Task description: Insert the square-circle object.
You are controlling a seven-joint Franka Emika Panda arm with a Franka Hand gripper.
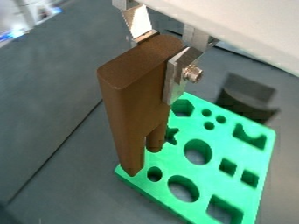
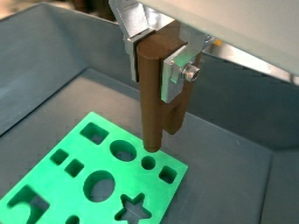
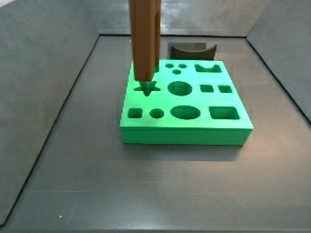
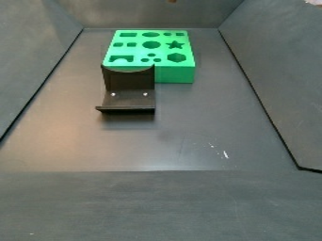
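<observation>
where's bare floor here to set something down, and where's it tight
The widest bare patch is the dark grey floor in front of the squat dark grey block. Narrower strips run along both sides of the green board with cut-out holes. It is tight between block and board, and over the board, where the gripper holds the tall brown bar.

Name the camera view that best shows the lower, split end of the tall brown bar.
A wrist view shows it best: the tall brown bar, clamped in the gripper, ends in pegs just above the green board. Another wrist view shows the split partly. A side view shows only the shaft; in the remaining side view the bar is out of frame.
</observation>
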